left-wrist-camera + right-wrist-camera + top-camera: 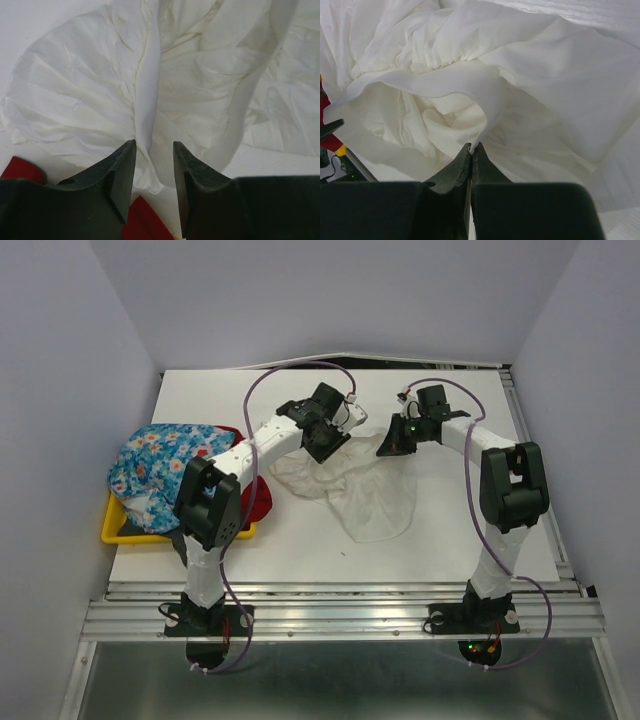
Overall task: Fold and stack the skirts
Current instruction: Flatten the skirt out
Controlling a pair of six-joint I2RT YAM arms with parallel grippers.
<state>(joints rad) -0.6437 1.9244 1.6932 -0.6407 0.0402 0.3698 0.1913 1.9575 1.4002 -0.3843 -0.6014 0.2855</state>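
**Three skirts in sight, one pinched by the right gripper**

The top view shows three skirts, one tray, two arms. The white skirt (365, 495) lies crumpled at the centre of the table (470, 530). The blue skirt (160, 460), flower-printed, is heaped at middle left over the yellow tray (112, 532). The red skirt (263, 498) peeks out beside the tray, mostly hidden behind the left arm. The left gripper (322, 443) and the right gripper (390, 446) both sit at the upper edge of the white skirt, near each other, but their jaws are too small to read here.

The wrist views settle that. In the left wrist view the left gripper (154, 175) has its jaws apart, holding nothing; a ridge of the white skirt (90, 100) runs down toward the gap, and scraps of the red skirt (20, 170) show at lower left. In the right wrist view the right gripper (471, 150) is closed, its tips pinching a hem edge of the white skirt (545, 90), which lifts in a curl above them.
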